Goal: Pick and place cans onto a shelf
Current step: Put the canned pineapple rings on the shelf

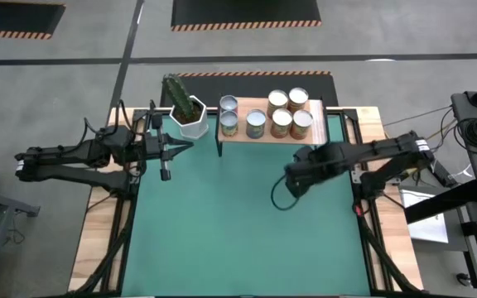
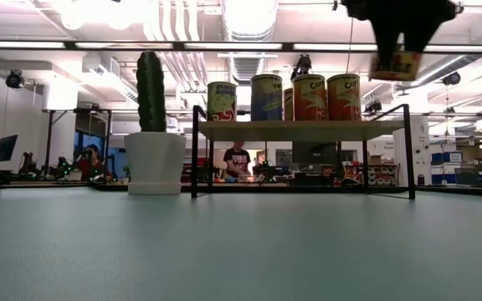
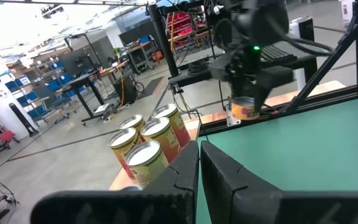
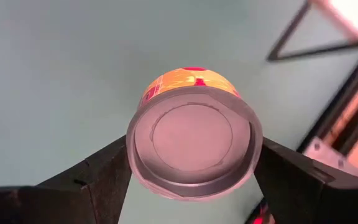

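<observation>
Several cans (image 1: 281, 122) stand upright on the light-wood shelf (image 1: 321, 132) at the table's far side. One more can (image 4: 193, 140), orange-labelled with a silvery top, hangs high above the green mat; the low view shows this can (image 2: 398, 63) above shelf-top height and to the right. My right gripper (image 4: 193, 163) is shut on it and hides it in the high view, where the gripper (image 1: 298, 178) sits near the shelf's right end. My left gripper (image 1: 185, 147) waits shut beside the white cactus pot (image 1: 190, 120). My right gripper pinches the can's side wall just below its top rim (image 4: 137, 158) between its two fingers (image 4: 107, 171), one on each side. The fingers come from above, pointing down. The can hangs below them, top up and slightly tilted, lifted clear of the mat.
The white pot with the tall cactus (image 2: 151, 92) stands just left of the shelf. The shelf's thin black legs (image 2: 194, 150) rest on the mat. The mat (image 1: 247, 240) spreads green toward the near edge. People and workbenches show in the room beyond.
</observation>
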You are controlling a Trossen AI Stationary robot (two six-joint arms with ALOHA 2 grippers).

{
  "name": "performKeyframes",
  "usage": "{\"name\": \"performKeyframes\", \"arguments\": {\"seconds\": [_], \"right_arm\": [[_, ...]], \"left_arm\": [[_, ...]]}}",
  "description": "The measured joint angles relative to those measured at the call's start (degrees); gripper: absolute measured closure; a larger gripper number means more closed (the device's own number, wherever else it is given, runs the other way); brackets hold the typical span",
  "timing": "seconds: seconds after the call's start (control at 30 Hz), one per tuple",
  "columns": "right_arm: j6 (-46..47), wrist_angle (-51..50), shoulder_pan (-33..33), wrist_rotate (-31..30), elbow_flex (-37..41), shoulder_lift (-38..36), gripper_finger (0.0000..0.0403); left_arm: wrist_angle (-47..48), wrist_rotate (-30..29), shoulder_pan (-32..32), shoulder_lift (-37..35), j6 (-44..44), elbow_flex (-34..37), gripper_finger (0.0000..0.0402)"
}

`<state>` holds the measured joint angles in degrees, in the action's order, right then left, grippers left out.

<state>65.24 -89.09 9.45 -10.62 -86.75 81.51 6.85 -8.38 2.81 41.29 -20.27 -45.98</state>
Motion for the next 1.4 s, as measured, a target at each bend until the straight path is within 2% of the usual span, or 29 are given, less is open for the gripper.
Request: {"name": "performKeyframes", "arguments": {"seconds": [0.37, 0.63, 1.0, 1.4], "right_arm": [[-18.51, -0.89, -15.07, -0.53, 0.12, -3.33, 0.0115], [-29.96, -0.9, -21.92, -1.43, 0.12, -3.7, 0.0115], [-39.76, -0.93, -24.89, -1.68, 1.86, -3.51, 0.0115], [-49.32, -0.09, -24.87, -7.62, 4.52, -3.51, 0.0115]], "left_arm": [[-0.02, 0.0, 0.01, 0.08, 0.0, 0.0, 0.0402], [-0.04, 0.0, 0.02, 0.14, -0.03, 0.0, 0.0402], [-0.02, 0.0, 0.0, 0.14, -0.04, 0.0, 0.0402], [-0.3, 0.0, 0.01, 0.14, -0.22, 0.0, 0.0402]]}}
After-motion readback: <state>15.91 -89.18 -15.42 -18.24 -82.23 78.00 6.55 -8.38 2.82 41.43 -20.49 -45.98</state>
